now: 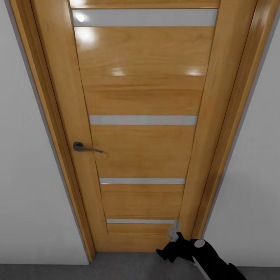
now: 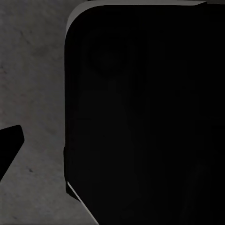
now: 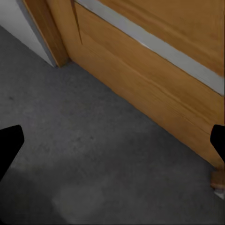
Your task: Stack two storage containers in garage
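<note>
The right gripper (image 1: 174, 240) hung low by the foot of the orange-wood door (image 1: 144, 147), fingers apart over the grey concrete floor (image 3: 93, 140). The left gripper's state was unclear behind a black shape. Farther up the door sat its dark lever handle (image 1: 83, 147). No writing showed.

The door (image 1: 144, 128) fills the middle of the head view, with wall (image 1: 23, 163) to its left and right. Its handle (image 1: 82, 147) sits at its left edge, and the floor (image 1: 116, 268) runs below, along the frame's lower edge. The right arm (image 1: 202, 256) is at lower right, before the door's foot.
</note>
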